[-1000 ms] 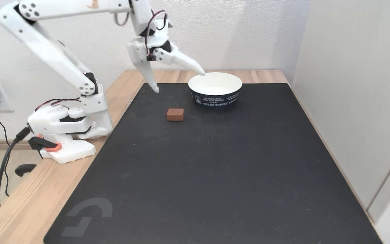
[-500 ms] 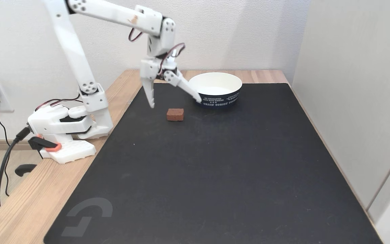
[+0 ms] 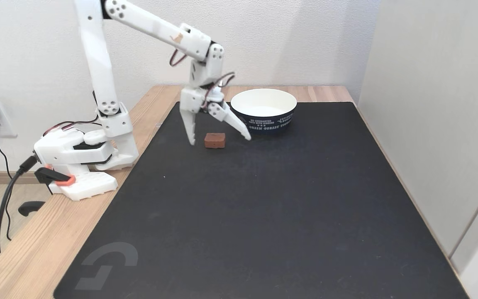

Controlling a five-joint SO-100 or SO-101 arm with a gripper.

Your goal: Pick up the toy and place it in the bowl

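Arm bent downward — jaws [image 3: 220, 140] spread wide, straddling the toy [image 3: 215, 140].

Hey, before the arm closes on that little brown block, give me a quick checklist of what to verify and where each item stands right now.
1. Gripper open wide enough for the toy: ok, jaws spread wider than it.
2. Toy between the fingertips: ok, one tip on each side in the fixed view.
3. Fingertips down at toy height: cannot tell, one angle only.
4. Toy lying flat on the black mat: ok.
5. Bowl upright and empty: ok.
6. Right fingertip clear of the bowl: cannot tell, they look close.
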